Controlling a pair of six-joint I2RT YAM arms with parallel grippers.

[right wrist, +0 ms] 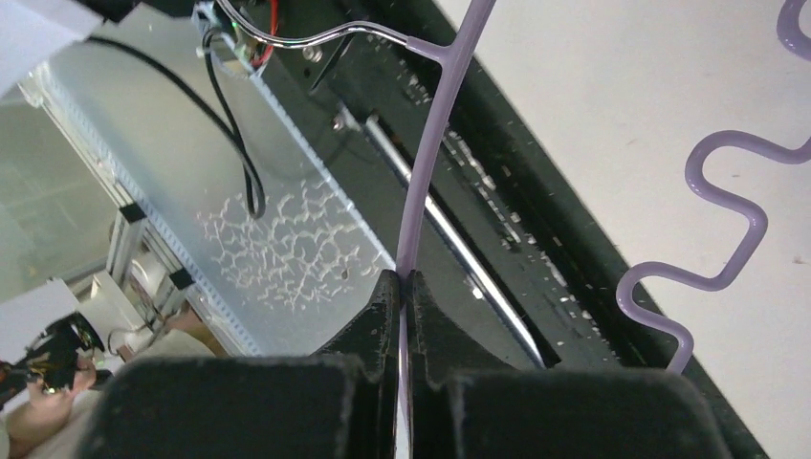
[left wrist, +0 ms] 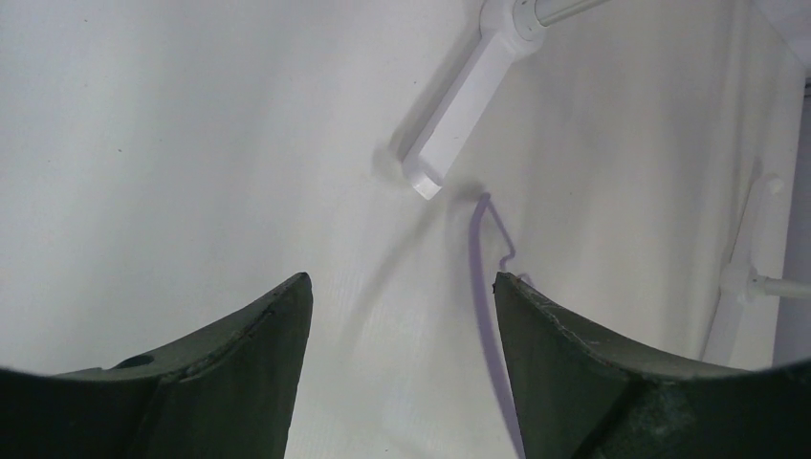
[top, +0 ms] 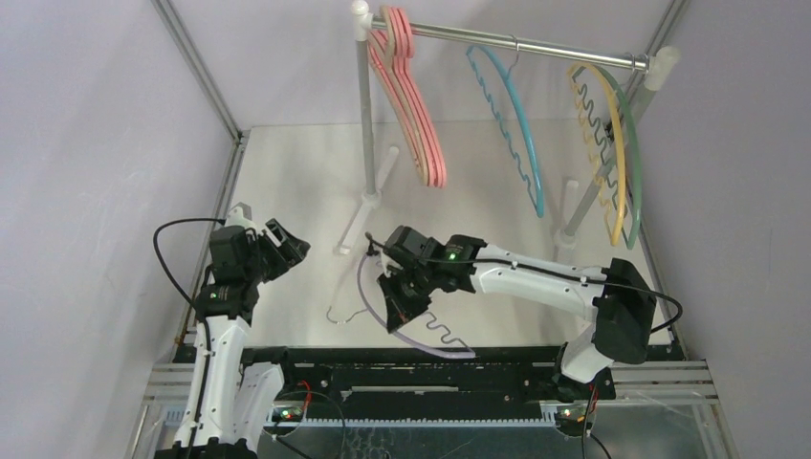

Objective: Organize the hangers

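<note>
Purple hanger (top: pixel 442 339): one, at the table's 6 o'clock edge, its arc (right wrist: pixel 426 172) pinched by the right gripper. The wavy bar trails toward 5 o'clock and the metal hook toward 8 o'clock.
Right gripper (top: pixel 397 304) (right wrist: pixel 404 282): fingers pressed together on the purple arc.
Left gripper (top: pixel 285 247) (left wrist: pixel 402 287): fingers spread with nothing between them, at 9 o'clock, near the purple arc but not touching it.
Rail (top: pixel 536 43): one grey metal bar on two white poles (top: pixel 364 115), spanning 12 to 2 o'clock.
Pink hangers (top: pixel 421 124): a tight stack at the rail's left end, at least three, exact count unclear.
Blue hanger (top: pixel 521 134): one, mid-rail.
Yellow hanger (top: pixel 617 143): one, at the right end.
Green hanger (top: pixel 633 167): one, just beside the yellow.
Table (top: pixel 287 172): white.
</note>
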